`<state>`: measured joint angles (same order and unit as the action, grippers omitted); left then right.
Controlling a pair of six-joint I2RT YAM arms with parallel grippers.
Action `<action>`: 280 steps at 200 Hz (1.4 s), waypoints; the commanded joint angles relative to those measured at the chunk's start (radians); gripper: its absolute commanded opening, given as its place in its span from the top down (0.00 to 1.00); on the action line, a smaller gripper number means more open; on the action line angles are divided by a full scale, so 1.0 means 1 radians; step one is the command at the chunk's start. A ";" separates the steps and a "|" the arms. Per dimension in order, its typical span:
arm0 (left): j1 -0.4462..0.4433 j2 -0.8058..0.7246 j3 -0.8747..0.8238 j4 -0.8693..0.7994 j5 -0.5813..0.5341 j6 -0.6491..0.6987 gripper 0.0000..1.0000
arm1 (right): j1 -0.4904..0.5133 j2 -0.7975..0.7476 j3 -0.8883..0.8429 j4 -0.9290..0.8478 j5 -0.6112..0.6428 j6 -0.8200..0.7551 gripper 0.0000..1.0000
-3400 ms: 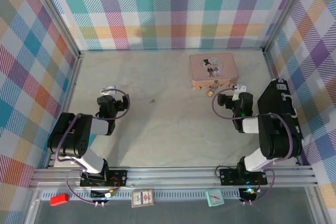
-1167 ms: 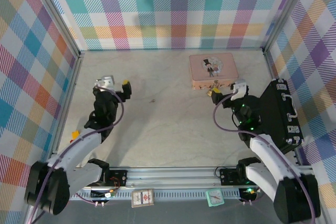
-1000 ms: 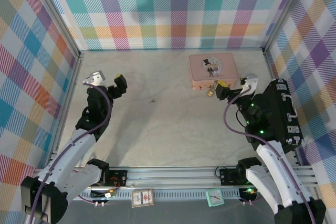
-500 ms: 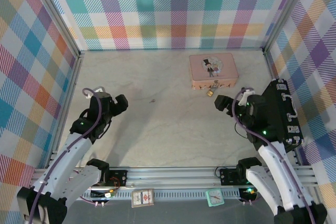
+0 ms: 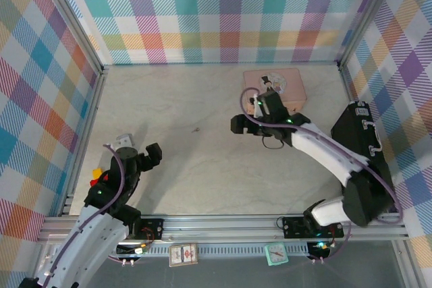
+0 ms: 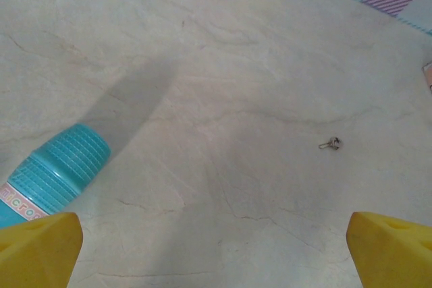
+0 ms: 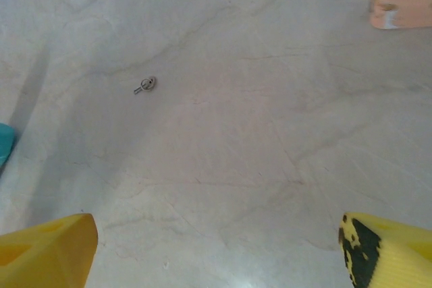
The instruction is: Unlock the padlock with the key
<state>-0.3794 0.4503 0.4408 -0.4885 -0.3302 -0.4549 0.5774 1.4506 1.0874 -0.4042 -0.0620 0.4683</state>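
A: Which step is this?

B: The fetching of the key, I'd judge; neither tool holds anything. Nearest the bases, the left tool [image 5: 138,148] hovers over the table [image 5: 202,180] with its fingers spread wide and empty. Its wrist view shows one yellow tip in each lower corner.

A: And the key?

B: The key [image 5: 196,129] lies flat on bare table, a dark sliver near the middle. From the left tool it sits at about two o'clock and well apart. In the left wrist view the key [image 6: 331,143] is ahead and right of the left tool [image 6: 214,247].

A: The right one looks closer.

B: Yes. The right tool [image 5: 246,116] is stretched across the table, its fingers also wide apart and empty, with the key at roughly nine o'clock and near. In its own view the key [image 7: 145,85] lies at eleven o'clock from the right tool [image 7: 216,247], not between the tips.

A: So the next move?

B: Probably centre over it, descend, and pinch something very thin off a flat surface.

A: And the padlock?

B: I cannot tell; the right arm crosses the near edge of the pink tin [image 5: 295,80] at the far side.
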 commanded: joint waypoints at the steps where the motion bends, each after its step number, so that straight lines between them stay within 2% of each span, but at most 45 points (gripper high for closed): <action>1: -0.007 -0.022 -0.021 0.035 -0.009 0.018 0.00 | 0.062 0.161 0.148 -0.071 0.025 0.027 0.11; 42: -0.007 -0.016 -0.014 0.027 0.002 0.014 0.00 | 0.180 0.515 0.528 -0.256 0.099 0.046 0.23; 83: -0.007 -0.018 -0.007 0.012 0.022 0.007 0.00 | 0.232 0.733 0.771 -0.316 0.082 0.079 0.36; 108: -0.007 -0.019 -0.005 0.010 0.053 0.000 0.00 | 0.236 0.809 0.861 -0.345 0.081 0.090 0.43; 161: -0.007 -0.019 -0.005 0.012 0.094 0.001 0.00 | 0.235 0.925 0.994 -0.409 0.130 0.094 0.51; 244: -0.007 -0.024 0.001 0.006 0.093 -0.002 0.00 | 0.237 1.110 1.258 -0.530 0.189 0.118 0.58; 280: -0.007 -0.028 0.001 0.004 0.091 -0.002 0.00 | 0.237 1.123 1.267 -0.554 0.212 0.118 0.61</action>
<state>-0.3794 0.4358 0.4282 -0.4728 -0.2462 -0.4553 0.8169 2.5568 2.3219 -0.8936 0.1154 0.5694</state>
